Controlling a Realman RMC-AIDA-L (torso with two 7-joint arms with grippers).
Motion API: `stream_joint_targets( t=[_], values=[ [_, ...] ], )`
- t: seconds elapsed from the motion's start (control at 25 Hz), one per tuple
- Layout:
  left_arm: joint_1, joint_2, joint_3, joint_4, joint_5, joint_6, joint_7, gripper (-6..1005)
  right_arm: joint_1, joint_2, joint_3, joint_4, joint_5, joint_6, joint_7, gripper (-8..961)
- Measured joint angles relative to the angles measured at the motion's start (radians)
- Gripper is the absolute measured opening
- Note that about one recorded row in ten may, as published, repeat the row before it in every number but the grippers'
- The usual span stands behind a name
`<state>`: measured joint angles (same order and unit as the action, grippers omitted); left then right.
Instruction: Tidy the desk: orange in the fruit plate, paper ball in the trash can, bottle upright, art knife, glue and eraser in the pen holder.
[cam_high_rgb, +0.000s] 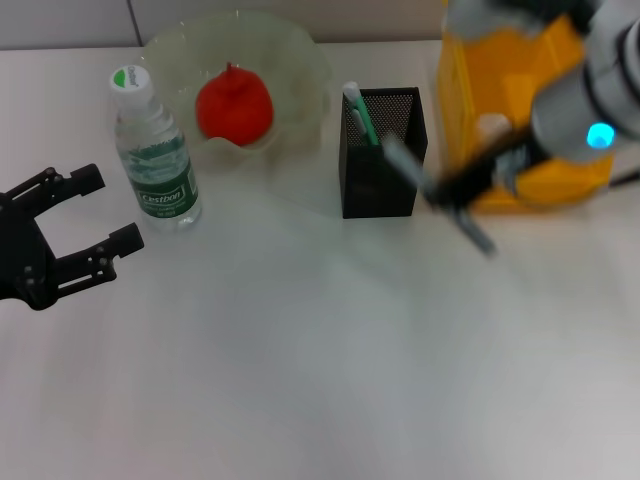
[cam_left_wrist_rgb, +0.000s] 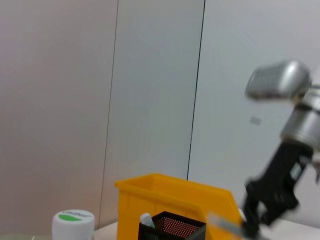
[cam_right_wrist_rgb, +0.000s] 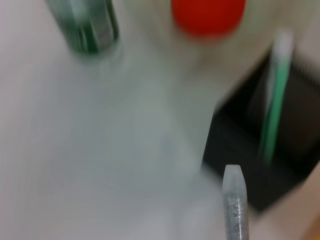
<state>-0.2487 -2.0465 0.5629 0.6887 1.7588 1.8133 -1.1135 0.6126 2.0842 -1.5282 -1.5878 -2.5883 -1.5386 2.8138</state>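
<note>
Green-and-white stick (cam_right_wrist_rgb: 274, 95) clearest from right wrist

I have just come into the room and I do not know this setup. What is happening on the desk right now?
The robot is tidying the desk. Its right gripper holds a thin grey tool, probably the art knife, beside the black pen holder, which already has a green-and-white stick inside. The orange lies in the fruit plate, the bottle stands upright, and the yellow trash can is behind. The left gripper waits open beside the bottle.
</note>
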Motion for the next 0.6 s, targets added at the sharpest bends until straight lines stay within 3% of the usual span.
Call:
stream_joint_targets(
  t=[0.12,0.16,0.2,0.48,0.6],
  values=[
    [0.003,0.000,0.000,-0.002,-0.001,-0.004,0.004,842,-0.076,0.003,-0.009,-0.121,0.003,0.146,-0.020,138],
    [0.004,0.000,0.000,-0.008,-0.001,-0.006,0.008,842,-0.106,0.005,-0.023,-0.135,0.004,0.256,-0.052,136],
    [0.004,0.000,0.000,-0.008,-0.001,-0.006,0.008,842,-0.106,0.005,-0.023,-0.135,0.004,0.256,-0.052,135],
    [0.003,-0.001,-0.011,-0.015,-0.001,-0.006,0.009,842,-0.115,0.000,-0.142,0.035,0.027,0.624,-0.138,133],
    [0.003,-0.001,-0.011,-0.015,-0.001,-0.006,0.008,842,-0.114,0.000,-0.170,0.080,0.031,0.706,-0.147,131]
  ],
)
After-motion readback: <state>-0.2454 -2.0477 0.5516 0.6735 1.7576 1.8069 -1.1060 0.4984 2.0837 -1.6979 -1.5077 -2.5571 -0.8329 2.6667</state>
